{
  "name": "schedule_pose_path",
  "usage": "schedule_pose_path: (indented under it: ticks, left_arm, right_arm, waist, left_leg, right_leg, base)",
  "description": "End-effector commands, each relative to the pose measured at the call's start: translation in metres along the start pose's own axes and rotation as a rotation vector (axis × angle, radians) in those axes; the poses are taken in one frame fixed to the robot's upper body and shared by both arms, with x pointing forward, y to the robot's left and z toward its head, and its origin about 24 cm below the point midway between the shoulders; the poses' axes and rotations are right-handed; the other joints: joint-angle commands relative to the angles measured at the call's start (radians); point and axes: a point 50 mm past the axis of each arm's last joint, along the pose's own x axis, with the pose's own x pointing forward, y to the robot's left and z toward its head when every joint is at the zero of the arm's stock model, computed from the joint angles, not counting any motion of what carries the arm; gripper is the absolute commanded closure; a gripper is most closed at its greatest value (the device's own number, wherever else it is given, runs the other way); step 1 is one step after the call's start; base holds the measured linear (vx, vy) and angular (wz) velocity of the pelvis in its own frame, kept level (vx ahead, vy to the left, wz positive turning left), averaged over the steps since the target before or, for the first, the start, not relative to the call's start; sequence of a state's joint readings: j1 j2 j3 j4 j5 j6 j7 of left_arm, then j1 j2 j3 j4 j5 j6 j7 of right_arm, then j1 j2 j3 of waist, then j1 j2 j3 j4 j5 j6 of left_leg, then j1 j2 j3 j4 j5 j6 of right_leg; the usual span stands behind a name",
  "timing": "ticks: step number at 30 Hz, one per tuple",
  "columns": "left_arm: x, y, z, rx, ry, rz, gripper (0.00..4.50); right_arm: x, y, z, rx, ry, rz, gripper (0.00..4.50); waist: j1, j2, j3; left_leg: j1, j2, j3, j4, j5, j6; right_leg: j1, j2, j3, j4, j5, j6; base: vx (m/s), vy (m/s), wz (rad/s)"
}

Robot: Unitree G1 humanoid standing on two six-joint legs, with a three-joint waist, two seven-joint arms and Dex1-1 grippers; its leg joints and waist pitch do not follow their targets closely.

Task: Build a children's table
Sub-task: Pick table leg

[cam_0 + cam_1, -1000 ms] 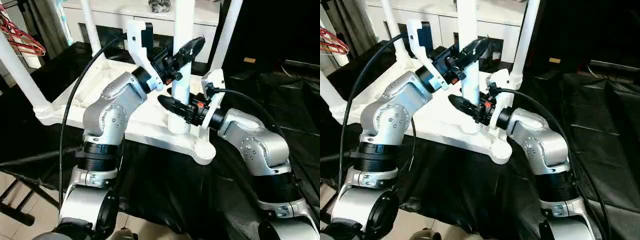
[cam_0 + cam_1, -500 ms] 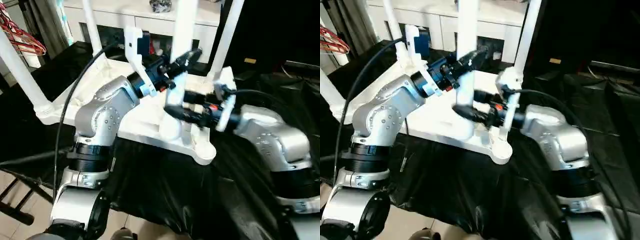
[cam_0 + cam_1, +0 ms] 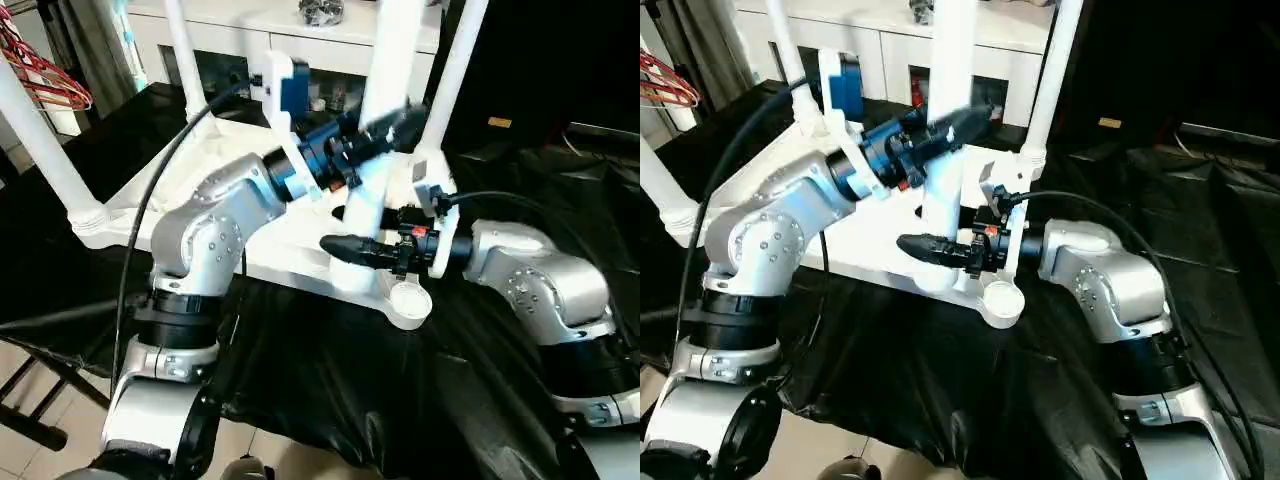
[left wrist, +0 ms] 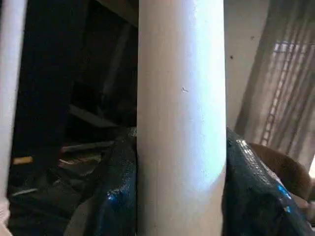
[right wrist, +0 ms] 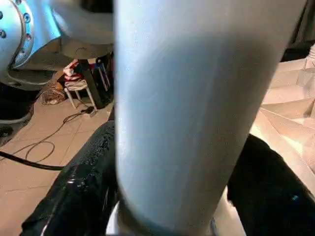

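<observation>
The white tabletop (image 3: 865, 250) lies upside down on a black cloth. Three white legs stand in its corner sockets: near left (image 3: 40, 140), back left (image 3: 183, 50) and back right (image 3: 455, 70). A fourth leg (image 3: 385, 70) leans slightly over the near right part of the top. My left gripper (image 3: 385, 130) is shut on it partway up, a finger (image 4: 113, 196) on each side. My right gripper (image 3: 345, 248) points left across the leg's lower part and is shut on it, with fingers (image 5: 83, 187) hugging both sides. The leg's foot shows below it. The round near right corner socket (image 3: 408, 300) is empty.
A white cabinet (image 3: 300, 50) with glass doors stands behind the table. Red hangers (image 3: 45, 80) hang at the far left. The black cloth (image 3: 330, 380) drapes over the near edge. Black stand legs (image 3: 30, 400) rest on the tiled floor at the lower left.
The held leg has tipped its top to the right and now leans. My right arm has shifted a little and its gripper still points left.
</observation>
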State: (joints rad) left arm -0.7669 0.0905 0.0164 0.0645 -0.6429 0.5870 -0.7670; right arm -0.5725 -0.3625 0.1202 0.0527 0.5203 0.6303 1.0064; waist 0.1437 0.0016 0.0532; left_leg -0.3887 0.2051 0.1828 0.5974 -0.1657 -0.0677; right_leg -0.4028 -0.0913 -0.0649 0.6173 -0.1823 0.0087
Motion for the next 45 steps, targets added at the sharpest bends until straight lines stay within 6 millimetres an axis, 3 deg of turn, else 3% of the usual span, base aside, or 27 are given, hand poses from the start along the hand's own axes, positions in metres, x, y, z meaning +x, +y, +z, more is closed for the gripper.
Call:
schedule_pose_path:
  ticks: [1,6,18,30,32,37,45]
  left_arm:
    - [0.002,-0.006,0.002,0.012,0.006,-0.042,2.68]
    - [0.002,-0.007,0.001,0.012,0.011,-0.049,2.68]
    - [0.001,-0.006,0.002,0.014,0.010,-0.049,2.68]
    - [0.001,-0.004,0.003,0.045,0.025,-0.039,2.68]
    - [0.001,-0.001,0.001,0.045,0.043,-0.008,2.12]
    - [0.002,0.001,0.005,0.036,0.000,0.020,1.65]
    - [-0.003,-0.001,0.013,0.029,-0.126,0.054,1.55]
  right_arm:
    - [-0.001,0.000,0.003,0.011,-0.014,0.004,1.36]
    - [-0.002,0.000,0.003,0.012,-0.011,0.007,1.36]
    - [-0.001,0.001,-0.006,0.027,0.032,0.021,2.52]
    - [-0.001,0.000,-0.008,0.033,0.043,0.022,2.60]
    - [0.000,0.000,-0.008,0.033,0.037,0.021,2.60]
    - [0.003,0.000,-0.007,0.028,0.012,0.005,2.60]
    - [0.006,-0.006,0.001,0.022,-0.091,-0.099,2.60]
  waist:
    - [0.000,-0.014,-0.077]
    - [-0.001,-0.015,-0.077]
    - [0.001,-0.015,-0.078]
    - [0.001,-0.013,-0.077]
    - [0.001,-0.014,-0.077]
    - [0.000,-0.013,-0.077]
    - [0.000,-0.010,-0.076]
  left_leg:
    - [0.018,0.018,-0.003,-0.060,-0.118,0.015]
    - [0.019,0.017,-0.003,-0.060,-0.121,0.013]
    - [0.018,0.017,-0.004,-0.059,-0.115,0.015]
    - [0.019,0.018,-0.004,-0.060,-0.130,0.007]
    - [0.019,0.018,-0.005,-0.060,-0.127,0.006]
    - [0.018,0.017,-0.005,-0.060,-0.129,0.003]
    - [0.017,0.018,-0.006,-0.062,-0.149,-0.009]
  right_leg:
    - [0.055,-0.045,0.036,-0.056,-0.100,-0.213]
    - [0.055,-0.045,0.036,-0.057,-0.101,-0.210]
    - [0.055,-0.045,0.036,-0.055,-0.098,-0.210]
    - [0.054,-0.046,0.036,-0.058,-0.124,-0.203]
    - [0.054,-0.045,0.036,-0.056,-0.115,-0.203]
    - [0.054,-0.046,0.035,-0.056,-0.112,-0.209]
    - [0.053,-0.048,0.036,-0.058,-0.136,-0.204]
  base:
    - [0.000,0.000,0.00]
    - [0.000,0.000,0.00]
    - [0.000,0.000,0.00]
    - [0.000,0.000,0.00]
    - [0.000,0.000,0.00]
    - [0.000,0.000,0.00]
    - [0.000,0.000,0.00]
